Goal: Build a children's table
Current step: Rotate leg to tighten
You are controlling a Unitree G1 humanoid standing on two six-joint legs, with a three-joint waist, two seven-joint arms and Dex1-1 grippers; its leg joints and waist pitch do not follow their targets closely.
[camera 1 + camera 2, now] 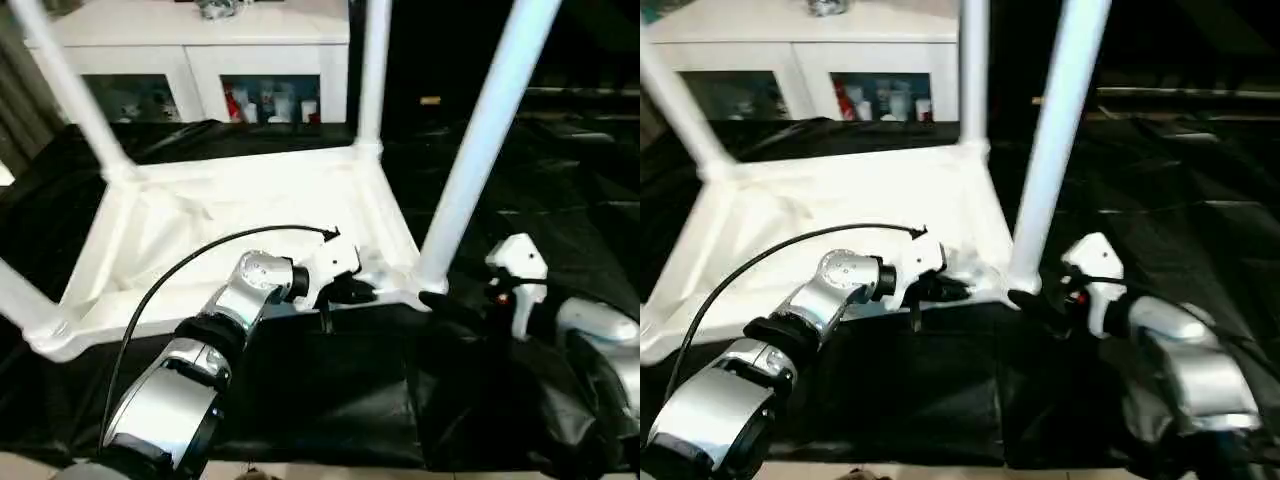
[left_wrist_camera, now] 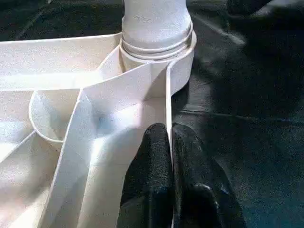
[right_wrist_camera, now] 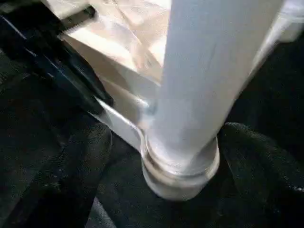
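The children's table lies upside down on the black cover, its white tabletop facing up with ribs showing. Several white legs stand in its corner sockets, the nearest being the near-right leg. My left gripper is shut on the thin front rim of the tabletop, just left of that corner socket. My right gripper is open at the base of the near-right leg. One black finger stands on each side of the socket, with gaps between.
A white cabinet with glass doors stands behind the work table. The black cover lies wrinkled in front of the tabletop and to its right. A black cable arcs over my left forearm.
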